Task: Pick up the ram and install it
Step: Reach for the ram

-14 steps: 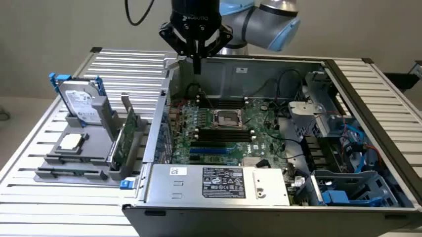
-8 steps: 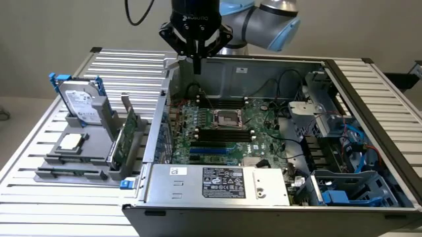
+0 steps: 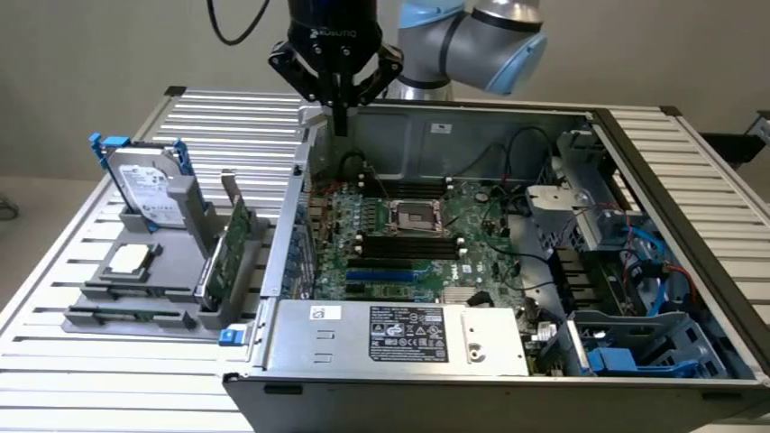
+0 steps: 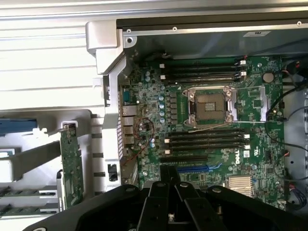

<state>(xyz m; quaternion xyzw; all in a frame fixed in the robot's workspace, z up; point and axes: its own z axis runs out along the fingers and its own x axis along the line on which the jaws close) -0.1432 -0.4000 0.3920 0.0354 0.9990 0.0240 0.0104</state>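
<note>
One ram [image 3: 121, 316]: thin green stick in grey tray [image 3: 90, 293] | end effector [image 3: 341, 126]: closed, empty, over case [image 3: 481, 126]

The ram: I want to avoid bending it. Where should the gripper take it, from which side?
Grip the ram by its upper long edge at mid-length, pinching across its thin faces, from straight above: it appears to sit on edge in the grey holder's slot, leaving the top free.
</note>
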